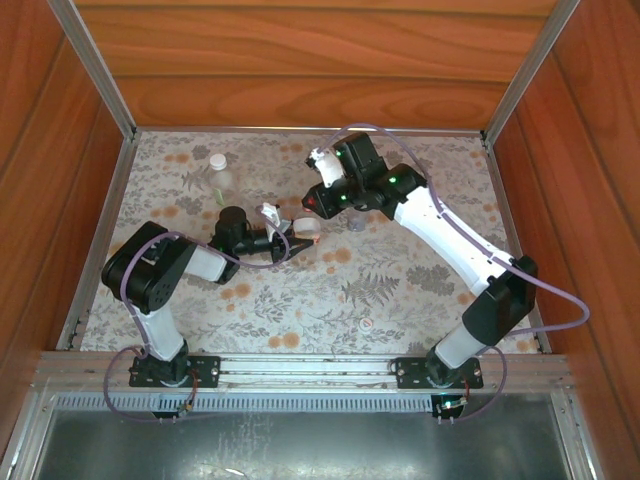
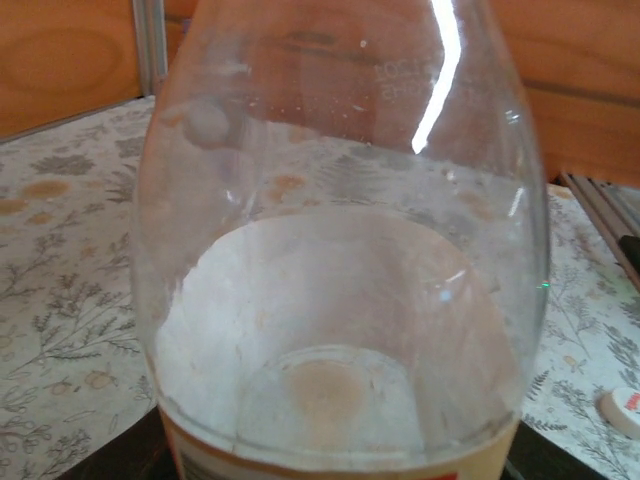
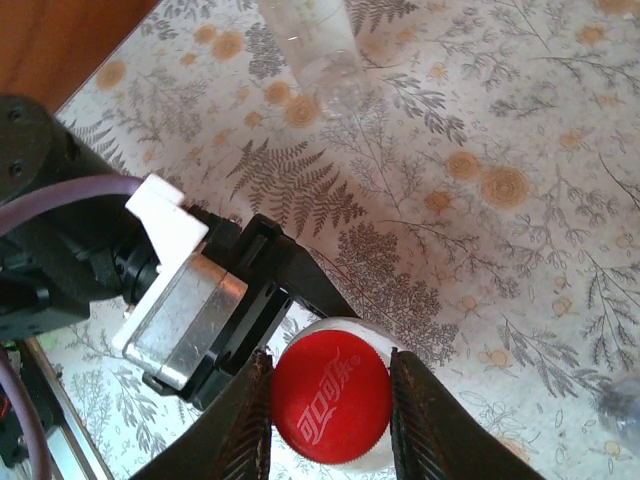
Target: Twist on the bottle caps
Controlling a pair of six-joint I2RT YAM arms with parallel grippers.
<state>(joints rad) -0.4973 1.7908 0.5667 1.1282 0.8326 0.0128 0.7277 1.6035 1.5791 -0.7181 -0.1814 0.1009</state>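
My left gripper (image 1: 280,238) is shut on the bottle with the red-orange label (image 1: 303,229), holding it up at mid-table. In the left wrist view that bottle's clear shoulder (image 2: 340,250) stands right before the camera and hides the fingers. My right gripper (image 3: 330,400) is shut on a red bottle cap (image 3: 330,393), one finger on each side. The cap sits on top of the held bottle, whose pale shoulder (image 3: 330,325) shows under it. From above, the right gripper (image 1: 313,203) hangs just over the bottle's top.
A plain clear bottle (image 1: 218,178) with a white cap (image 1: 217,160) stands at the back left. A slim bottle (image 1: 356,222) stands just right of the grippers. A loose pale cap (image 1: 367,323) lies on the floral cloth towards the front. Wooden walls enclose the table.
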